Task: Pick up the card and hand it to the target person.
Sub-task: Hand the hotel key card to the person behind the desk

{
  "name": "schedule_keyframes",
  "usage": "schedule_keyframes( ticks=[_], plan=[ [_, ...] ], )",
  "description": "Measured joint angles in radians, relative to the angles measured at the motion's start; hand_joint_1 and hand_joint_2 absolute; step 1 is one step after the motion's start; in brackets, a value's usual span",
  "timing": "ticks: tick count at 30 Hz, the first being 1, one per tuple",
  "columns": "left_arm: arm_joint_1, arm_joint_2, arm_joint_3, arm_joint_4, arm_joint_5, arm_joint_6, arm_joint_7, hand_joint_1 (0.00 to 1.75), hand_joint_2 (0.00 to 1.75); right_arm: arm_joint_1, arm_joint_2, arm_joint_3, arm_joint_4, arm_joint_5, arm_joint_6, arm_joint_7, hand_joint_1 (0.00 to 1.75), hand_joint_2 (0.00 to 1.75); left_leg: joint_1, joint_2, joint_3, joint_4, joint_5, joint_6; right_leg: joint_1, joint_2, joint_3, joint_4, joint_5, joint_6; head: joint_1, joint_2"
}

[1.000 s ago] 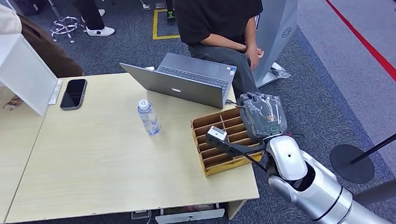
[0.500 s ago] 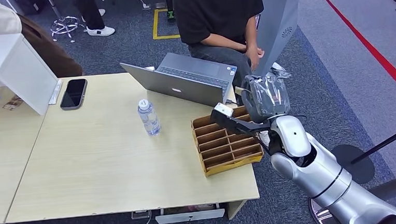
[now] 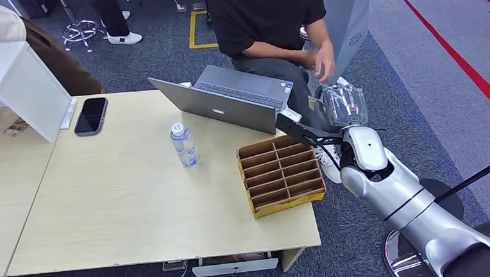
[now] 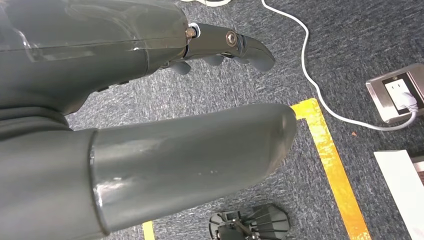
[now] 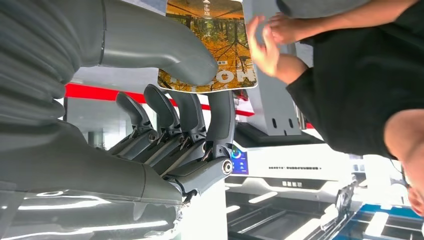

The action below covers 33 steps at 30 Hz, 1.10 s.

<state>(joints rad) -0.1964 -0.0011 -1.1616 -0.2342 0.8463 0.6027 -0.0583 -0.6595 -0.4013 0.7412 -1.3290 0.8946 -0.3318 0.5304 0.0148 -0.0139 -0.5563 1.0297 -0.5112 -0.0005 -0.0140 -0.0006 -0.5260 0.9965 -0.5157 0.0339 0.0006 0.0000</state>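
Phone (image 3: 90, 115): lies flat on the table (image 3: 124, 203), near its far left corner.
Bottle (image 3: 183, 144): stands upright, mid-table.
Laptop (image 3: 227, 101): open, at the far edge, facing the person (image 3: 267, 21).
Slotted wooden tray (image 3: 280, 173): on the table's right end.
Left hand (image 4: 150, 100): above carpet, thumb and fingers apart, holding nothing.
Right hand (image 3: 342, 105): raised beyond the tray, beside the seated person's knee.
Card (image 5: 210, 47): pinched between the right hand's thumb and fingers.
Person's hand (image 5: 265, 45): just beside the card's edge; contact cannot be told.

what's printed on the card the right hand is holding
An autumn forest picture in orange and yellow with pale lettering on the card, pinched by the right hand; clearest in the right wrist view.
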Motion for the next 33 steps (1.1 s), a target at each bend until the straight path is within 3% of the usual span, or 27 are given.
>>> schedule_keyframes(
  ticks=[15,29,31,32,33],
  plan=[
    [-0.003,-0.001,-0.002,0.000,-0.012,-0.009,0.006,0.00,0.00,-0.019,0.014,0.000,0.090,-0.019,-0.023,-0.018,1.40,1.75,0.000,0.000,0.000,0.000,0.000,0.000,0.000,0.000,0.000,0.000,0.000,0.000,0.000,0.000],
    [-0.013,-0.008,-0.002,0.000,-0.022,-0.021,0.010,0.00,0.00,-0.046,0.061,0.009,0.251,0.020,-0.227,-0.072,1.31,1.75,0.000,-0.001,0.000,0.000,0.000,0.000,0.000,0.000,0.000,0.000,0.000,0.000,0.000,0.000],
    [-0.013,-0.008,-0.002,0.000,-0.024,-0.021,0.010,0.00,0.00,-0.046,0.066,0.010,0.264,0.031,-0.246,-0.074,1.16,1.75,0.000,-0.001,0.000,0.000,0.000,0.000,0.000,0.000,0.000,0.000,0.000,0.000,0.000,0.000],
    [-0.013,-0.008,-0.002,0.000,-0.025,-0.022,0.010,0.00,0.00,-0.046,0.068,0.011,0.270,0.035,-0.251,-0.075,0.99,1.75,0.000,-0.001,0.000,0.000,0.000,0.000,0.000,0.000,0.000,0.000,0.000,0.000,0.000,0.000],
    [-0.013,-0.008,-0.002,0.000,-0.025,-0.022,0.010,0.00,0.00,-0.046,0.070,0.012,0.276,0.038,-0.254,-0.075,0.67,1.75,0.000,-0.001,0.000,0.000,0.000,0.000,0.000,0.000,0.000,0.000,0.000,0.000,0.000,0.000]
  ],
)
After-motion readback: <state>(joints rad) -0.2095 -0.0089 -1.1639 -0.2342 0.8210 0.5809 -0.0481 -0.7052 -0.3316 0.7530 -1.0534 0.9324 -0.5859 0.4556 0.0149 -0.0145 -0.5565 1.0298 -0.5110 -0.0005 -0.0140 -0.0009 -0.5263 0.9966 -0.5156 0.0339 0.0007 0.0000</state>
